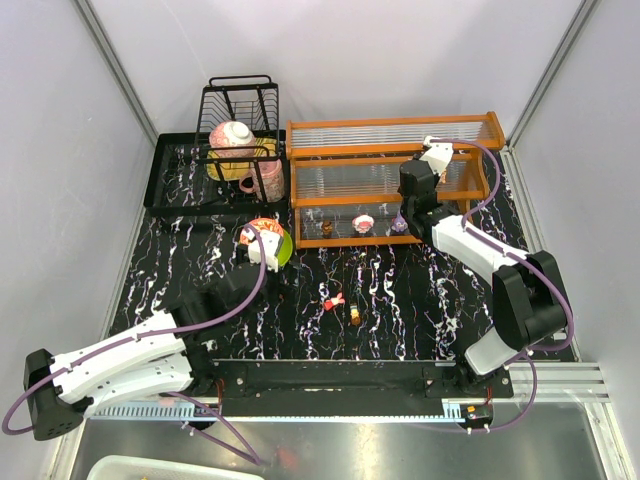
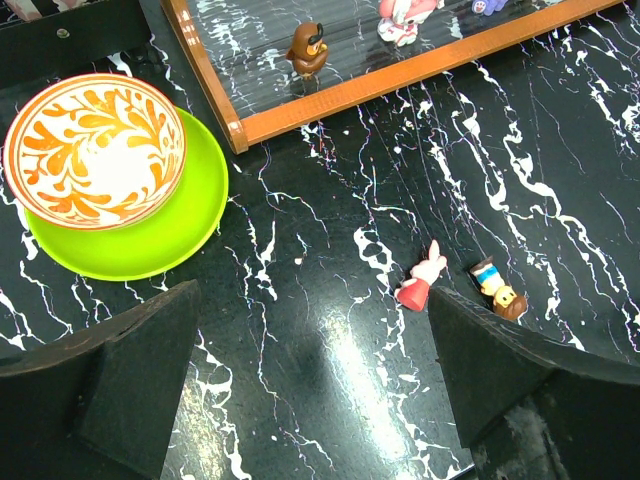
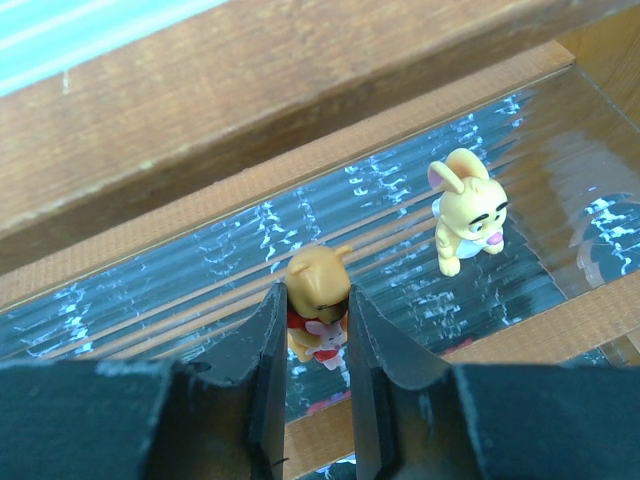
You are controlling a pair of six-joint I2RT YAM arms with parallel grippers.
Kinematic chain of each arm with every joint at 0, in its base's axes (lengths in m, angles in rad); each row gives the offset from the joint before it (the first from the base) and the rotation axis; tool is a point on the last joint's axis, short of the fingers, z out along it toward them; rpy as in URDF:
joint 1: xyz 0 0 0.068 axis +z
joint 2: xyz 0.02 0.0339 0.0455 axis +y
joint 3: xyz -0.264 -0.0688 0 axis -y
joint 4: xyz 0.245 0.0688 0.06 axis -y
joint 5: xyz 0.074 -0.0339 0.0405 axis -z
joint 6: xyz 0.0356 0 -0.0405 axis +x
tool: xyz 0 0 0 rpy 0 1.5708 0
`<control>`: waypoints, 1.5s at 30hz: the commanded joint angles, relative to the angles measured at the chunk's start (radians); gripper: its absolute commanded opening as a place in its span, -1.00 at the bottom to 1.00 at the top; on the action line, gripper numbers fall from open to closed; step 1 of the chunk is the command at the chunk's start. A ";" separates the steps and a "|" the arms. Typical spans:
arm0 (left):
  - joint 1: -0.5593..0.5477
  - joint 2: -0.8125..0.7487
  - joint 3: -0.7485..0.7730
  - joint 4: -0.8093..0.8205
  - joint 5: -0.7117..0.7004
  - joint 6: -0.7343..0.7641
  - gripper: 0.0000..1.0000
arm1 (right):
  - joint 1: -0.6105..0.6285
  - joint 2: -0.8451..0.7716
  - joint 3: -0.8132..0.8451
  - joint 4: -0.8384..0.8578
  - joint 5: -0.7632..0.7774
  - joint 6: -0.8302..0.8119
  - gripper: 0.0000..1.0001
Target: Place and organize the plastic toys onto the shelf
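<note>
Right wrist view: my right end effector (image 3: 316,305) is clamped on a small yellow bear toy (image 3: 318,280) at the shelf (image 3: 200,110).

Dressed in a red top, the bear hangs just over, or on, a clear ribbed panel; I cannot tell which. It is near a pale yellow rabbit toy (image 3: 468,210) that stands upright there. I judge these figurines light, hard and glossy, liable to slip or topple on the ribs, so a pinch across the flanks looks the surest hold. My left end effector (image 2: 312,300) hangs with its fingers wide apart over the counter (image 2: 330,200), where a pink-eared toy (image 2: 420,285) and a brown toy (image 2: 497,290) lie on their sides. No brand, label or writing is legible.
</note>
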 commanded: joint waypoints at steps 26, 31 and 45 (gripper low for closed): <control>0.007 -0.012 0.000 0.025 -0.015 0.010 0.97 | -0.005 -0.084 -0.028 0.010 -0.007 -0.031 -1.00; 0.007 -0.013 0.000 0.024 -0.014 0.010 0.98 | -0.005 -0.081 -0.031 0.007 -0.017 -0.018 -1.00; 0.007 -0.027 -0.011 0.024 -0.017 0.005 0.98 | -0.005 -0.061 -0.028 -0.006 -0.039 0.005 -1.00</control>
